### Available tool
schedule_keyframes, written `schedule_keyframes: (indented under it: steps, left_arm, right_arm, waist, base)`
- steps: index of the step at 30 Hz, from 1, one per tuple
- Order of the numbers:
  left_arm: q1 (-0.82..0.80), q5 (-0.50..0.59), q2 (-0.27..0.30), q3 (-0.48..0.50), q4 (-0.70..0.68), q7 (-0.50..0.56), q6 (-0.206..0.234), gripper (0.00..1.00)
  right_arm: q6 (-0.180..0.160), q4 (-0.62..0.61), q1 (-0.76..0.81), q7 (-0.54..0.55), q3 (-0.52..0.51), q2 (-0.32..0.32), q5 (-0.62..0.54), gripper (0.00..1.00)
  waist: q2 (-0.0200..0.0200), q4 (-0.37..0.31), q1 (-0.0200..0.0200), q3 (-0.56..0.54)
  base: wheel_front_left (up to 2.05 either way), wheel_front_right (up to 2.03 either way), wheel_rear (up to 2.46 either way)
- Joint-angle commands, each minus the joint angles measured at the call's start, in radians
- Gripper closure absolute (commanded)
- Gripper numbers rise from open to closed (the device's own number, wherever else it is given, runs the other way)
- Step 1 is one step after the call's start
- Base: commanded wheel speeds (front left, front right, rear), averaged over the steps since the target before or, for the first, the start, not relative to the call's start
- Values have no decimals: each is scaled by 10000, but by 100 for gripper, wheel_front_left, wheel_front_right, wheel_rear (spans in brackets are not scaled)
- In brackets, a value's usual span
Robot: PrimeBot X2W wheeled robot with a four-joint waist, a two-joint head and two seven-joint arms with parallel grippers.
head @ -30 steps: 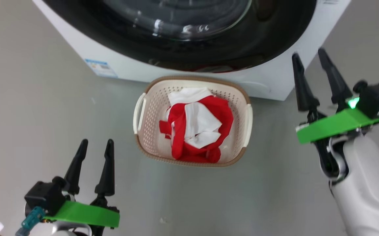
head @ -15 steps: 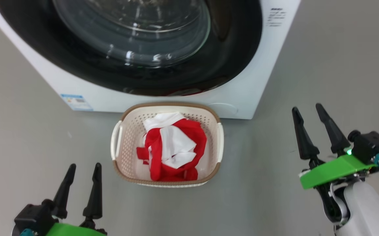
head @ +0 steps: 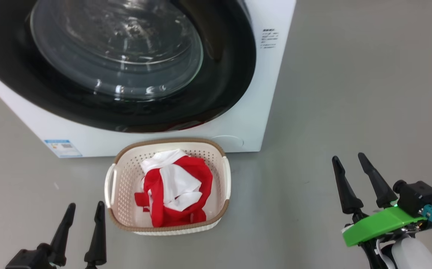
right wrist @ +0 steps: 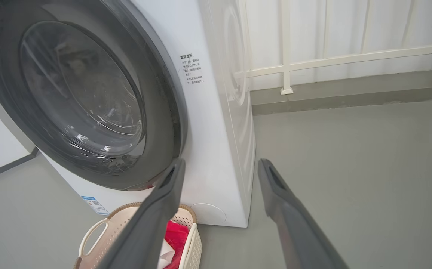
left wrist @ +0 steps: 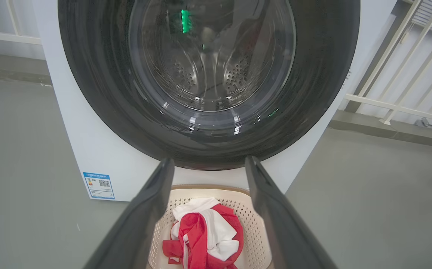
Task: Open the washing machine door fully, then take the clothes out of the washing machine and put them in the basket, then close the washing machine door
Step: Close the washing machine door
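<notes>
Washing machine door (head: 118, 63) appears shut on washing machine (head: 260, 93). Clothes (head: 174, 194) lie in basket (head: 169, 144) on floor, nearer left end effector (head: 85, 204) than right end effector (head: 348, 157). Both gape wide, empty. Task likely complete.

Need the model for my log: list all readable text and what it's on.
Blue QR-code label, lower corner of the big white boxy washing machine: too small to read.
Black printed lines on its front, beside the round black-rimmed door: too blurred to read.
Nothing legible.
</notes>
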Motion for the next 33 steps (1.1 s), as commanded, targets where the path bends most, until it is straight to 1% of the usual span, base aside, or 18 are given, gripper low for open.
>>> schedule_keyframes:
  steps: [1,15,33]
  left_arm:
    - [8,78,246,377,-293,-122,-54,0]
    - [645,147,317,613,-416,-122,-54,0]
    - [1181,311,224,916,-636,-122,-54,0]
  right_arm:
    - [-11,-294,84,-63,127,-32,13,0]
    - [-11,-496,1052,-63,-196,-203,-8,0]
    - [-11,-662,1786,-63,-526,-353,26,0]
  waist:
    - [0,-195,0,-193]
    - [0,-688,0,-709]
    - [0,-1043,0,-1194]
  base:
    - [0,0,0]
    - [0,0,0]
    - [0,0,0]
